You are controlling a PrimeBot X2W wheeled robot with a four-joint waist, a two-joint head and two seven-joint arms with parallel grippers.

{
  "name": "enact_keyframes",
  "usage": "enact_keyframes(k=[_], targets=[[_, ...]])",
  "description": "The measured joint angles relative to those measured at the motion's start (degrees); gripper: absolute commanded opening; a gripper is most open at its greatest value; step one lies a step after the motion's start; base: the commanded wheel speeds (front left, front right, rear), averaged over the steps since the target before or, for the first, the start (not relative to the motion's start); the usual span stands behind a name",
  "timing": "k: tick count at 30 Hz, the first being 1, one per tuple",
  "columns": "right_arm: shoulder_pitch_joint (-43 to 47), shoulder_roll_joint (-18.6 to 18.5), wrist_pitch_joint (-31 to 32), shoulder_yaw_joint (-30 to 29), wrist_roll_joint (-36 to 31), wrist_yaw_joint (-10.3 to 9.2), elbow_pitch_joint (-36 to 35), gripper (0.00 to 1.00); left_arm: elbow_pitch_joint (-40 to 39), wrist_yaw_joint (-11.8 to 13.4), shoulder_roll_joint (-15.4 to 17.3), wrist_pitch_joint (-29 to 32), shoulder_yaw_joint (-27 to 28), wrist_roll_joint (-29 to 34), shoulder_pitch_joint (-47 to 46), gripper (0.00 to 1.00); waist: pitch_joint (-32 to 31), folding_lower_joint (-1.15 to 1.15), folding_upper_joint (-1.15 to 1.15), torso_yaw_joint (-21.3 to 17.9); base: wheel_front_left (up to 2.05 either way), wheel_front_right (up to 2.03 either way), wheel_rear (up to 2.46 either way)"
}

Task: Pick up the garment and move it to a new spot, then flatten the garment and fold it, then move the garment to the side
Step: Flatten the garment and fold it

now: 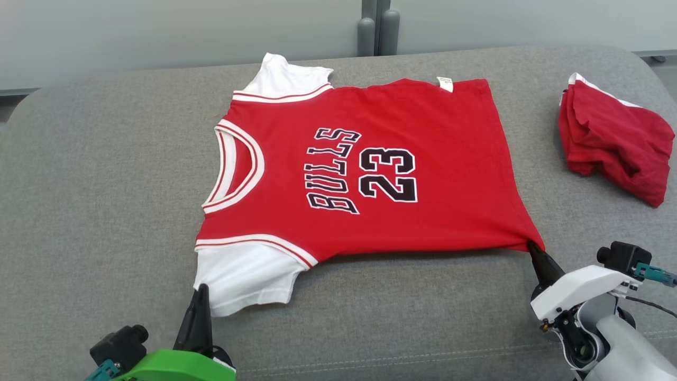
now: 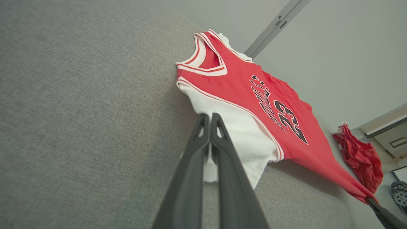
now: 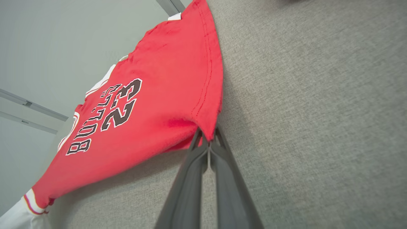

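The garment (image 1: 370, 169) is a red jersey with white sleeves and "BULLS 23" in black, spread flat on the grey cushion, neck to the left. My left gripper (image 1: 201, 290) is shut on the near white sleeve (image 2: 241, 133), its fingers (image 2: 219, 133) pinching the cloth's edge. My right gripper (image 1: 530, 245) is shut on the jersey's near hem corner (image 3: 208, 130), which is lifted slightly off the cushion. The right gripper's fingertips (image 2: 370, 201) also show at the far hem in the left wrist view.
A second red garment (image 1: 616, 137) lies crumpled at the right end of the grey cushion (image 1: 106, 211). A pale wall with a vertical post (image 1: 376, 26) stands behind the cushion's far edge.
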Motion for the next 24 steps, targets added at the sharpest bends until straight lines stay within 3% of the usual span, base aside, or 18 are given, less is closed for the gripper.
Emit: enact_keyframes(k=[21, 22, 24], targets=[[3.3, -1.2, 0.1, 2.9, -2.8, -0.62, 1.2, 0.00, -2.9, 3.5, 1.5, 2.6, -2.2, 1.7, 7.9, 0.00, -1.6, 0.00, 0.00, 0.2, 0.00, 0.00, 0.00], [3.3, -1.2, 0.4, 3.2, -2.9, -0.62, 1.4, 0.02, -2.5, 3.7, 1.6, 2.8, -2.3, 1.8, 7.9, 0.00, -1.8, 0.00, 0.00, 0.1, 0.00, 0.00, 0.00], [3.3, -0.9, 0.4, 3.6, -3.6, -0.73, 1.9, 0.29, -1.8, 3.7, 1.7, 3.5, -2.4, 1.8, 7.9, 0.00, -2.1, 0.00, 0.00, 0.0, 0.00, 0.00, 0.00]])
